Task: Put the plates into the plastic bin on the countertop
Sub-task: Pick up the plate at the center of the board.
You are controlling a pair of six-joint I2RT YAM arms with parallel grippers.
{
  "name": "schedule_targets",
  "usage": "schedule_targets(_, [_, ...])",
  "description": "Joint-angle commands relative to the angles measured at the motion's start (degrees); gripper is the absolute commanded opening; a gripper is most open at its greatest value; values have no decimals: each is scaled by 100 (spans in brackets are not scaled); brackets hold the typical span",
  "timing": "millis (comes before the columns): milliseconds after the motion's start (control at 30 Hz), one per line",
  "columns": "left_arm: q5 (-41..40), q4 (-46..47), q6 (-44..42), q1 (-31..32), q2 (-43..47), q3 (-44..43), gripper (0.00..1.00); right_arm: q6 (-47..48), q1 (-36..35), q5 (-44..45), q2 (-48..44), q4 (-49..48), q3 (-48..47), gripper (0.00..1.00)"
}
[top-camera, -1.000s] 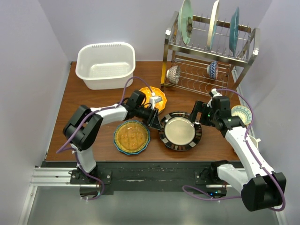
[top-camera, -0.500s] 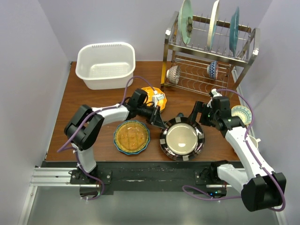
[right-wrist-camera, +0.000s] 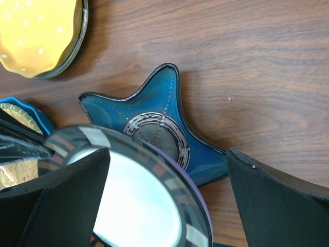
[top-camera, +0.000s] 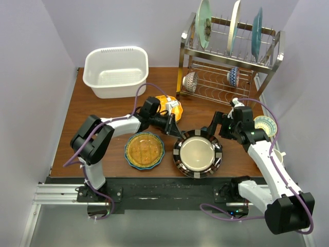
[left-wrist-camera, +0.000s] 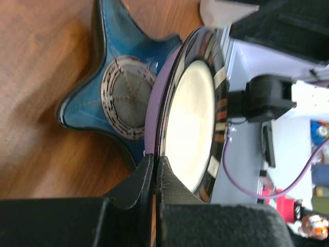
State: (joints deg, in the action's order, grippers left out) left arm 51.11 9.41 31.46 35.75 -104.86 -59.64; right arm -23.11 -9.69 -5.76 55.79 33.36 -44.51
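**Left arm pinching black-rimmed plate, right arm wide open**

Top view: You had the left gripper (top-camera: 177, 133) closed tight on the 10 o'clock rim of the black-rimmed cream plate (top-camera: 198, 153). That plate sat toward 6 o'clock on the countertop (top-camera: 92, 110). The right gripper (top-camera: 216, 126) hung at the plate's 1 o'clock rim, fingers spread wide, holding nothing. The amber plate (top-camera: 144, 150) lay at its 9 o'clock and the orange scalloped plate (top-camera: 172, 106) at its 11 o'clock. The plastic bin (top-camera: 117, 90) stood well apart at the counter's 11 o'clock corner, and the dish rack (top-camera: 231, 62) at 1 o'clock.

Left wrist: The fingers (left-wrist-camera: 136, 180) were pressed together on the cream plate's rim. The plate was tilted up off the blue star-shaped plate (left-wrist-camera: 110, 90). A lavender plate (left-wrist-camera: 156, 110) edge lay against its underside; you could not tell whether it was pinched too.

Right wrist: Both fingers (right-wrist-camera: 67, 200) stood far apart, one on either side of the cream plate. The star-shaped plate lay flat on the wood at its 12 o'clock.
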Motion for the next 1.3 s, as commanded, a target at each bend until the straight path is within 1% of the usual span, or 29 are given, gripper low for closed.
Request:
schedule_targets(0, [171, 1194, 904, -129, 212, -109, 0, 26, 3, -92, -156, 100, -260, 99])
schedule_targets(100, [153, 1440, 1204, -129, 150, -241, 0, 17, 11, -118, -182, 153, -383, 99])
schedule_targets(233, [110, 1450, 1345, -138, 88, -478, 0, 9, 3, -153, -288, 249, -541, 99])
schedule_targets(333, [48, 1432, 1397, -182, 106, -488, 0, 9, 3, -215, -358, 311, -655, 99])
schedule_targets(533, [-75, 1423, 1450, -463, 360, -251, 0, -132, 3, -759, -543, 267, -656, 98])
schedule_targets(633, [-93, 1423, 1442, -621, 510, -110, 0, -246, 3, -1119, -622, 180, -498, 95])
schedule_targets(667, [-93, 1415, 1442, -682, 528, -75, 0, -290, 11, -1225, -700, 92, -375, 90])
schedule_targets(733, [-110, 1423, 1442, -770, 607, 4, 0, -325, 3, -1462, -745, 39, -182, 84])
schedule_targets(767, [-102, 1415, 1442, -788, 624, 22, 0, -334, 3, -1515, -762, 39, -128, 76])
schedule_targets(800, [-110, 1415, 1442, -797, 651, 40, 0, -334, 3, -1612, -780, 47, -67, 71])
schedule_targets(833, [-128, 1380, 1415, -823, 668, 57, 0, -325, 3, -1717, -789, 47, 38, 59])
schedule_targets(867, [-137, 1362, 1415, -841, 677, 66, 0, -308, 3, -1762, -789, 30, 143, 53])
schedule_targets(900, [-171, 1344, 1407, -859, 712, 75, 0, -308, 3, -1797, -772, 30, 197, 40])
schedule_targets(967, [-198, 1344, 1415, -876, 730, 93, 0, -325, 3, -1884, -736, -23, 363, 26])
schedule_targets(1000, [-198, 1336, 1415, -885, 739, 93, 0, -351, 3, -1902, -719, -58, 408, 12])
schedule_targets(1033, [-198, 1327, 1415, -885, 739, 93, 0, -378, 3, -1903, -693, -84, 460, 5])
schedule_targets(1067, [-198, 1301, 1415, -885, 739, 93, 0, -422, 3, -1903, -623, -119, 565, 0])
schedule_targets(1267, [-216, 1256, 1415, -885, 730, 145, 0, -510, -6, -1754, -376, -172, 926, 0])
